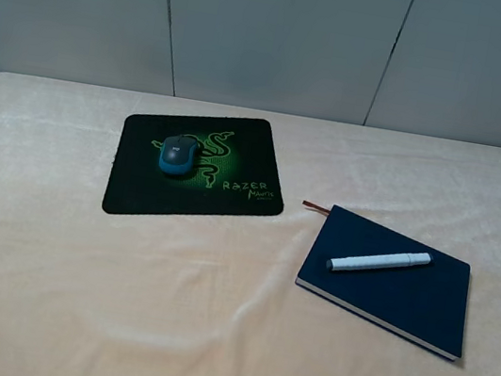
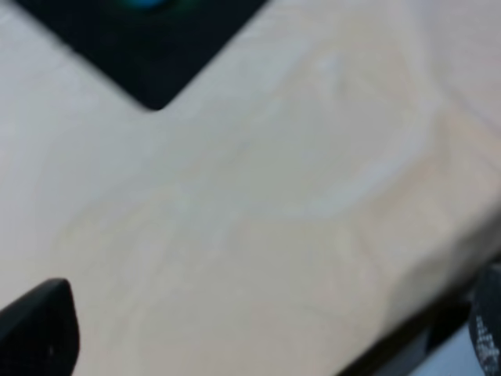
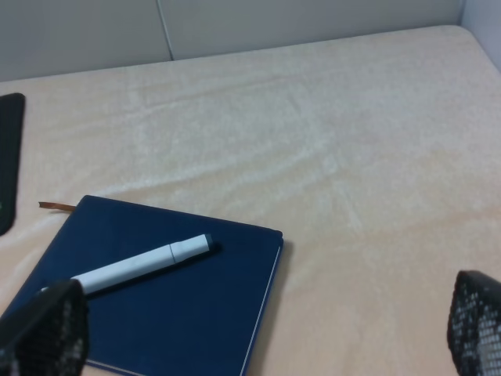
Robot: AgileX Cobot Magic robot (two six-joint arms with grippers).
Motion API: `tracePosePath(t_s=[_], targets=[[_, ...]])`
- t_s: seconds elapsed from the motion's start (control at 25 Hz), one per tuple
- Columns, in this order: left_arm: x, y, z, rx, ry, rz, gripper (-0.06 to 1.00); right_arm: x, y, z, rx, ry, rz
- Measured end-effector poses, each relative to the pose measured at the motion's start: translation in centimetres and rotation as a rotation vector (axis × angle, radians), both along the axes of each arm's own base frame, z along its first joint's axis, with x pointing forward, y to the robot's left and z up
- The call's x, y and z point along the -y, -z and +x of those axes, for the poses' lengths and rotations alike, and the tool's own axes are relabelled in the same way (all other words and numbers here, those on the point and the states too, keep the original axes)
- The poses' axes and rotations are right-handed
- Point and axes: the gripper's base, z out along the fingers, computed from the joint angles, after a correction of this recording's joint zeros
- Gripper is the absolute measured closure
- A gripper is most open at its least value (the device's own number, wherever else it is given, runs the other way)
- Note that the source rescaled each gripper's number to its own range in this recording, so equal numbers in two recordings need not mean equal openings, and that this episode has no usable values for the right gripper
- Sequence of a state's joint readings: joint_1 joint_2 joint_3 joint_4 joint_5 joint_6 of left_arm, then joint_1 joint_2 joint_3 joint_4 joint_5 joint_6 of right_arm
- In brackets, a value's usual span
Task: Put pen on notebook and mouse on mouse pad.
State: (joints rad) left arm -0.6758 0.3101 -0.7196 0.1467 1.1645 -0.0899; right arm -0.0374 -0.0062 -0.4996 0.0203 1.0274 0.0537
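Note:
The dark grey and teal mouse [image 1: 178, 154] rests on the black mouse pad [image 1: 230, 199] with its green logo, left of centre on the table. To the right, the white pen [image 1: 379, 262] lies diagonally across the navy notebook [image 1: 404, 303]. Neither arm shows in the exterior high view. The right wrist view shows the pen [image 3: 141, 265] on the notebook [image 3: 196, 313], with my right gripper [image 3: 262, 317] open and empty above its near side. My left gripper [image 2: 266, 321] is open over bare cloth, and a corner of the mouse pad [image 2: 156, 63] shows blurred beyond it.
A cream cloth [image 1: 208, 334] covers the whole table. Grey wall panels [image 1: 275, 30] stand behind it. A reddish ribbon bookmark [image 1: 316, 207] sticks out of the notebook's far corner. The table's edge [image 2: 438, 313] runs close by the left gripper.

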Motion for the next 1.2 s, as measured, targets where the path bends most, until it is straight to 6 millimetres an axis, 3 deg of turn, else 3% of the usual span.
tracePosePath(t_s=[0.44, 0.72, 1.2], targets=[[-0.7, 5.5, -1.6, 0.063, -0.434, -0.069, -0.05, 0.0, 0.0, 0.0, 0.000, 0.000, 0.000], [0.2, 5.5, -2.9, 0.169, -0.459, -0.076, -0.05, 0.0, 0.0, 0.0, 0.000, 0.000, 0.000], [0.3, 5.5, -2.9, 0.175, -0.459, -0.069, -0.05, 0.0, 0.0, 0.0, 0.000, 0.000, 0.000]])
